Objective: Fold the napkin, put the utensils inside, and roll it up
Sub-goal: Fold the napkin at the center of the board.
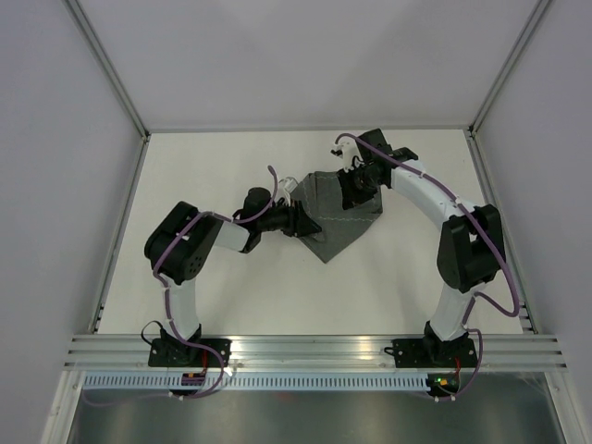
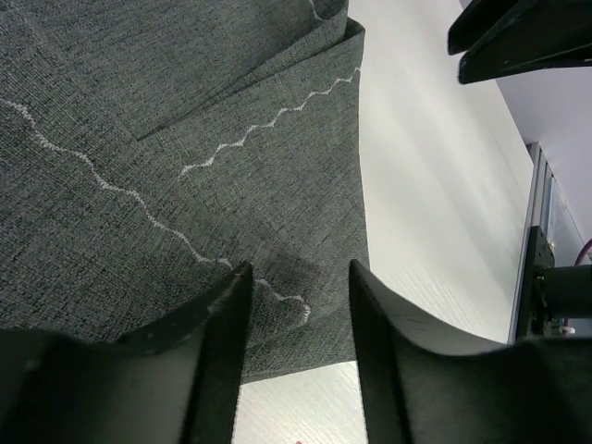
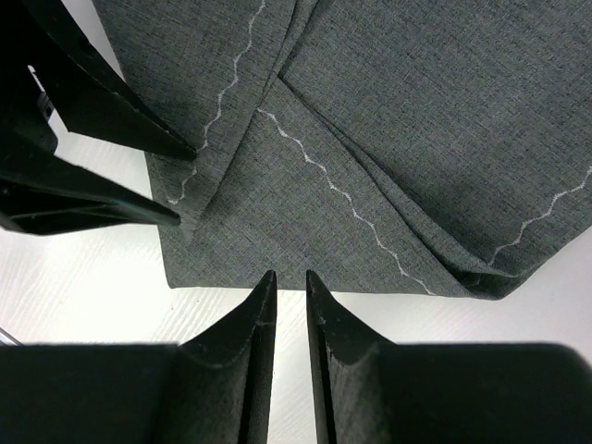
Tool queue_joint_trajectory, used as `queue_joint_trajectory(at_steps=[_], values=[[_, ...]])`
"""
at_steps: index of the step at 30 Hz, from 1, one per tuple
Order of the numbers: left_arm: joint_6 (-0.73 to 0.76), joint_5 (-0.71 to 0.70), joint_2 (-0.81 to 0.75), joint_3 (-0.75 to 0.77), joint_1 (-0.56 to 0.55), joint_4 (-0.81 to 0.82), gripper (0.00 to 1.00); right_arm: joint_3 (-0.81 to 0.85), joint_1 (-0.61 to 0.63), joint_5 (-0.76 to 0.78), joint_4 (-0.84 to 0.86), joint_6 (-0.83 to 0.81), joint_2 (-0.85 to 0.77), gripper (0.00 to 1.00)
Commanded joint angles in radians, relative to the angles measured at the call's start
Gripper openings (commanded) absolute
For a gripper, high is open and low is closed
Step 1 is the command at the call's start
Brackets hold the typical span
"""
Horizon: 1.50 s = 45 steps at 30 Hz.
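The dark grey napkin (image 1: 338,217) lies folded on the white table, with a point toward the near side and its wavy pale hem showing. My left gripper (image 1: 302,222) is at its left edge. In the left wrist view the fingers (image 2: 222,314) stand apart over the napkin's (image 2: 185,166) hemmed corner, holding nothing. My right gripper (image 1: 356,191) is at the napkin's far side. In the right wrist view it (image 3: 290,282) has a narrow gap, is empty, and its tips sit at the edge of the cloth (image 3: 388,139). The fork is out of view.
The left gripper's fingers (image 3: 139,139) show in the right wrist view at the napkin's corner. The right gripper (image 2: 527,37) shows at the top right of the left wrist view. White table (image 1: 231,296) surrounds the cloth. The aluminium rail (image 1: 314,350) runs along the near edge.
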Motion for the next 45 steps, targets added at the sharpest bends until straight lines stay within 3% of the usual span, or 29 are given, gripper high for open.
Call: queue_joint_trajectory(at_steps=[1,7,21,24,26,32,39,45], values=[[0.06,-0.003,-0.024,-0.005,-0.011,0.031,0.54,0.004,-0.001,0.004,0.008,0.003,0.022,0.25],[0.065,0.003,-0.035,-0.005,-0.019,0.03,0.6,-0.017,0.001,0.001,0.01,-0.005,0.029,0.25],[0.042,0.008,-0.177,-0.019,-0.017,0.025,0.6,-0.005,0.033,0.017,0.018,-0.003,0.067,0.25],[0.013,-0.103,-0.24,-0.037,-0.014,-0.002,0.6,0.001,0.048,0.036,0.025,-0.006,0.079,0.25],[-0.015,-0.25,-0.278,-0.048,-0.013,-0.045,0.61,0.003,0.068,0.039,0.03,-0.008,0.088,0.25],[-0.104,-0.639,-0.401,-0.04,-0.011,-0.347,0.63,-0.014,0.139,0.042,0.042,-0.003,0.099,0.25],[-0.162,-0.743,-0.412,-0.036,0.001,-0.484,0.63,-0.014,0.163,0.019,0.042,0.022,0.142,0.43],[-0.188,-0.746,-0.404,-0.043,0.007,-0.481,0.64,-0.006,0.166,0.002,0.036,0.034,0.174,0.45]])
